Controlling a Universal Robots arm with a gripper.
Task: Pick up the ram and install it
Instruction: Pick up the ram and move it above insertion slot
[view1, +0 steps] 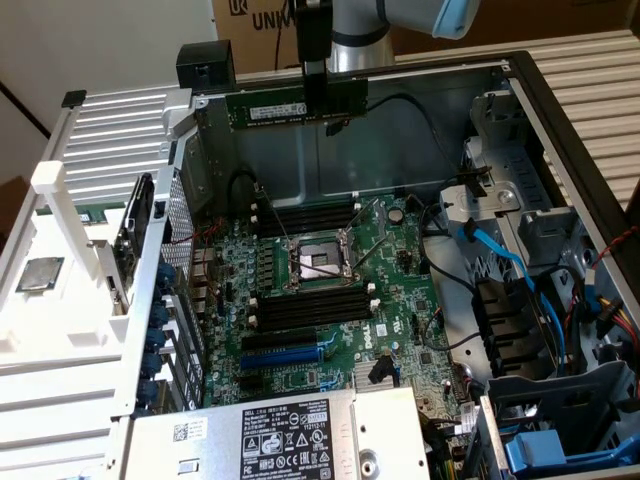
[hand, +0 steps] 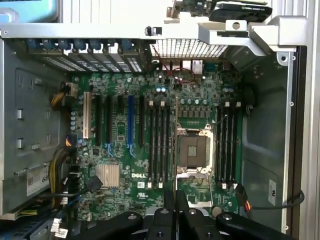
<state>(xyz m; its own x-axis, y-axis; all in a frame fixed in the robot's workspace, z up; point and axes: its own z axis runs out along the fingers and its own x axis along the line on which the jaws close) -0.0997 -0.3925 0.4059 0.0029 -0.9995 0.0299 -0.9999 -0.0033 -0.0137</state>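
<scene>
Holding: pincer (view1: 316, 100) clamped on the ram (view1: 265, 107).
Ram: level in the air, over the open case (view1: 330, 155).
Below: motherboard (view1: 400, 290), black slots (view1: 305, 305) either side of the socket (view1: 318, 262).

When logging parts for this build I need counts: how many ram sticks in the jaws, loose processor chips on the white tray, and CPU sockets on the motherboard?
Ram in the jaws: 1
Processor chip on the white tray: 1
CPU socket on the motherboard: 1
Total: 3
</scene>
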